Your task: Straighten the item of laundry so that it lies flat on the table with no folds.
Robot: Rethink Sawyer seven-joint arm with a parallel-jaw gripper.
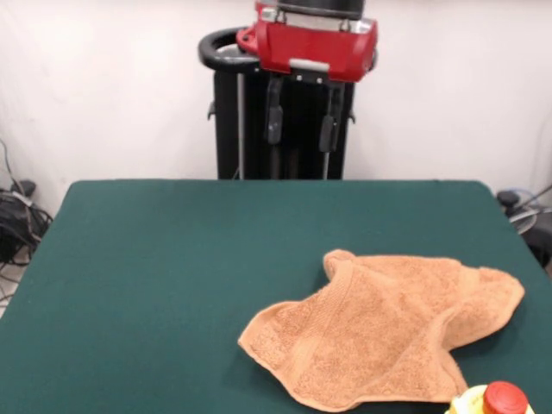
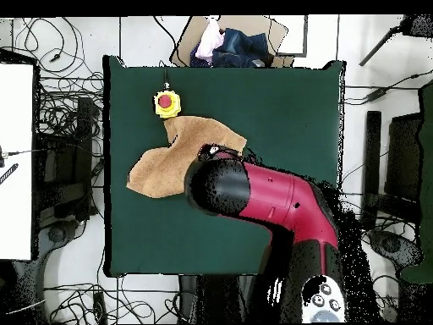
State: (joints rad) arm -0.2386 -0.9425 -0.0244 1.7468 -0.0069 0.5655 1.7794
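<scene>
The item of laundry (image 1: 388, 336), an orange-tan terry towel, lies rumpled on the table (image 1: 172, 276) at the near right. Part of it is folded over itself and its outline is irregular. In the overhead view the towel (image 2: 173, 161) lies left of centre on the table (image 2: 287, 101), with its right side hidden under the red arm (image 2: 271, 199). My gripper (image 1: 301, 128) hangs high above the middle of the table, roughly over the towel's right part in the overhead view. It is open, its two black fingers (image 1: 273, 121) apart with nothing between them.
A yellow box with a red button (image 1: 498, 402) stands at the table's near edge, right beside the towel; it shows as the yellow box (image 2: 167, 103) from overhead. A pile of clothes (image 2: 224, 42) lies beyond the table's top edge. Cables (image 2: 59, 118) litter the floor.
</scene>
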